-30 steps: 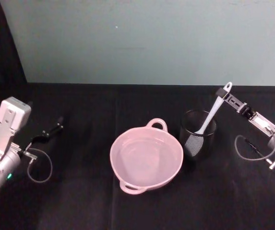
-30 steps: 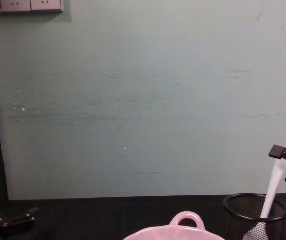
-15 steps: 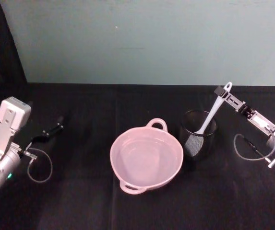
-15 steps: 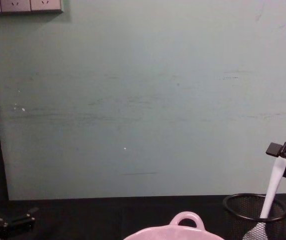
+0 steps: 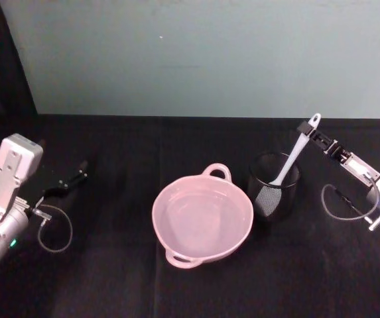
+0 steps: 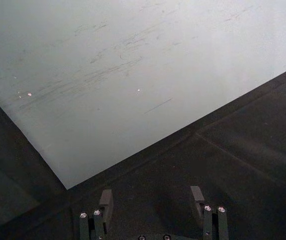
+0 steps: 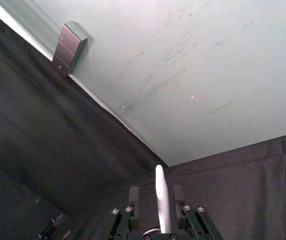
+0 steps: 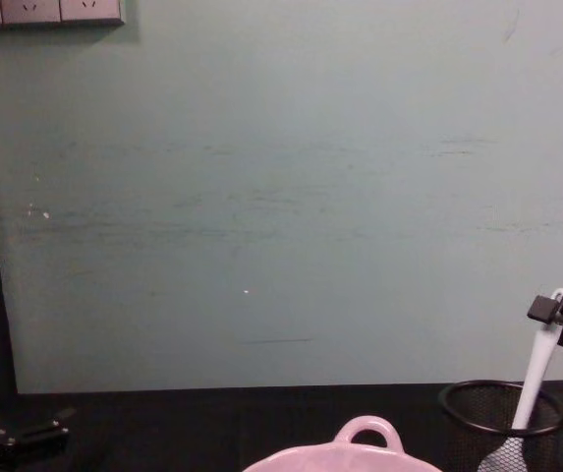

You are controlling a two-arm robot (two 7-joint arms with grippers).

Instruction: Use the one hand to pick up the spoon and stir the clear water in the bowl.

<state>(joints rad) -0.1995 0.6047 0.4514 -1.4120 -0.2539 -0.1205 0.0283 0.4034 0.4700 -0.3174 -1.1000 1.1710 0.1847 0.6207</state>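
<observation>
Tool first: working with the right gripper (image 5: 307,129), up at the table's (image 5: 110,265) right rear, above and just behind the mesh cup (image 5: 274,187). Holding the jaws partly open, far narrower than on the left gripper (image 5: 70,180). Straddling the upper handle of the spoon (image 5: 296,151), just under its hole end. Showing, in the right wrist view, one finger (image 7: 134,195) standing off the handle by a plain gap and the other lying just beside it; touching there or not, impossible to tell. Not clamping anything, as far as showing.

Resting the left gripper at the far left of the table, jaws wide apart, gripping nothing, well apart from the bowl (image 5: 176,199).

Room next: working close to the wall (image 5: 209,53), rising just behind the right gripper and the spoon's tip. Leaving open black table in front of the cup and out toward the right edge. Crowding on the left side, though, with the cup standing just beside the bowl's right rim, a narrow dark strip between them.

Spoon: leaning in the cup, blade down inside against the mesh, handle tilting up and back to the right into the gripper. Bowl: sitting mid-table, to the left of and lower than the right gripper, loop handle on its far rim, well apart from the fingers.
</observation>
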